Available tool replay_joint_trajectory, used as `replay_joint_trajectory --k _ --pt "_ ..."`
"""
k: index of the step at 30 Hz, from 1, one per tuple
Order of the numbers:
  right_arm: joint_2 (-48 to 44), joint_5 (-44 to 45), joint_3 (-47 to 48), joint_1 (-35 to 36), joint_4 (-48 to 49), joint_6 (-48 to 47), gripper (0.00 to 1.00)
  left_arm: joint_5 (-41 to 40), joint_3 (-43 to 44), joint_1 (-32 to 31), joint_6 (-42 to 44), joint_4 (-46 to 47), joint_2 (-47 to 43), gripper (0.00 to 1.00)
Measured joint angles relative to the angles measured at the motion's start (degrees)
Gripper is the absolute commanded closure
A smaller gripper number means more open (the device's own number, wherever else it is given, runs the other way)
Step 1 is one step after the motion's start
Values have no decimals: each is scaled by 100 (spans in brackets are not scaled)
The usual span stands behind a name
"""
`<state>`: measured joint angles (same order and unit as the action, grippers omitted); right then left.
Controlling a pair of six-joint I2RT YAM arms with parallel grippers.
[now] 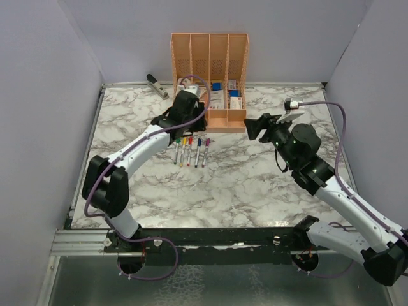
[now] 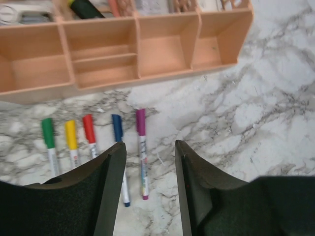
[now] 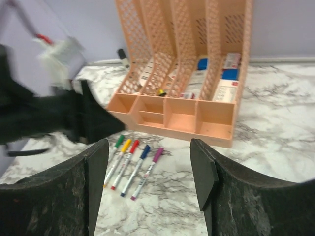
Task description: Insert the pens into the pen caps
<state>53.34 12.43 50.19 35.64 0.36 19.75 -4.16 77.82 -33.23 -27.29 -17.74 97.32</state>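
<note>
Hovering left gripper (image 2: 150, 147), jaws apart and empty, over purple pen (image 2: 142, 162) | pens (image 1: 190, 152) lie capped in a row before organiser (image 2: 167, 73) | right gripper (image 3: 149, 145) wide, empty | we advise lifting straight up, sparing the row.

You had the pens (image 1: 191, 152) side by side on the table (image 1: 242, 191), the pen caps (image 2: 89, 129) on their far ends, just before the organiser (image 1: 209, 83) (stapler (image 1: 157, 86) behind to its left); left gripper (image 2: 150, 147) over the row, right gripper (image 3: 148, 142) off to the right.
</note>
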Motion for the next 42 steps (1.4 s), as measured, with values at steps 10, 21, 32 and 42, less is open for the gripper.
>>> replay_joint_trajectory --k 10,21,32,42 --pt "675 -63 -2 -1720 -256 444 33 -42 -981 1902 295 201 -1180 1" --pt "1047 -1585 -424 -4238 -236 1032 32 240 -2127 3637 743 461 -2199 1" --pt "671 -1576 -516 -4221 -293 708 32 164 -2542 4065 1198 581 -2363 1" --pt "715 -1598 -645 -4223 -291 702 32 85 -2774 4063 1408 590 -2798 1"
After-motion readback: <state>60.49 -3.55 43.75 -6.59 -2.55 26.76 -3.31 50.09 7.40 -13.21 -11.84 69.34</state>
